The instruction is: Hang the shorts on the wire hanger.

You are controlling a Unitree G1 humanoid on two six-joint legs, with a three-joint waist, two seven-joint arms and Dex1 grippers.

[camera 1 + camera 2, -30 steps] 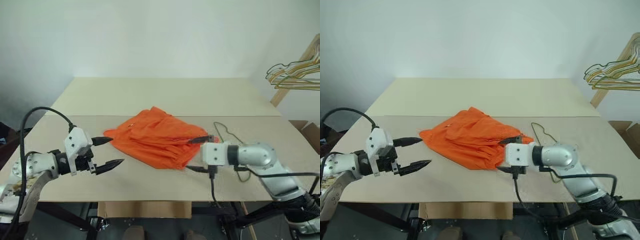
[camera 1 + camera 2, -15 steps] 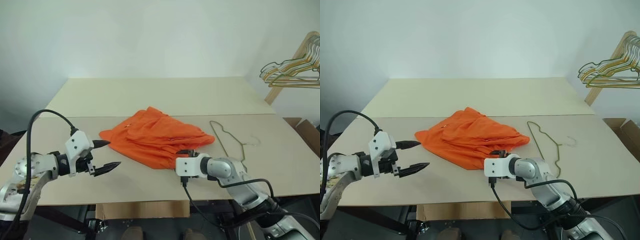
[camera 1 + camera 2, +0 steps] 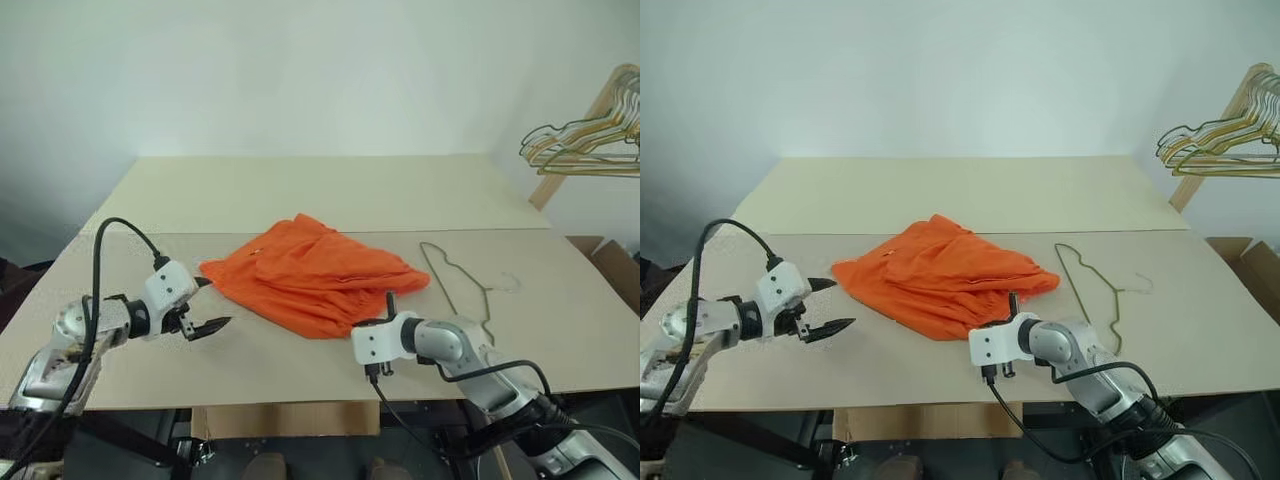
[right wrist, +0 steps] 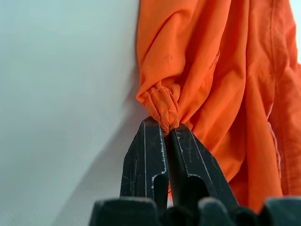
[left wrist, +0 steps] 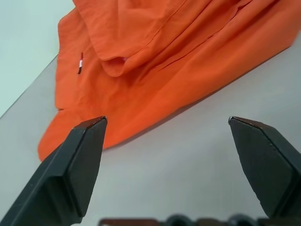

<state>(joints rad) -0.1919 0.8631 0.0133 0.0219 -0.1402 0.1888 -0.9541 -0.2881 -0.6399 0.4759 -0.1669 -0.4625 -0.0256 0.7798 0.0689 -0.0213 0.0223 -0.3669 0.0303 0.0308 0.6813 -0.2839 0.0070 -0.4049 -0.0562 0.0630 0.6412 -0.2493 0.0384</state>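
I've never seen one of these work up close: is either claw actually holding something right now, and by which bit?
Yes. The right gripper is shut on the shorts, pinching a gathered edge nearest the robot. The left gripper is open beside them, holding nothing.

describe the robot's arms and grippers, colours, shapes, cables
Both arms are silver-grey rounded metal segments with white blocky wrist housings. Each of the left gripper and right gripper has two black, tapered, pointed fingers. A black cable loops over the left arm; another hangs from the right wrist.
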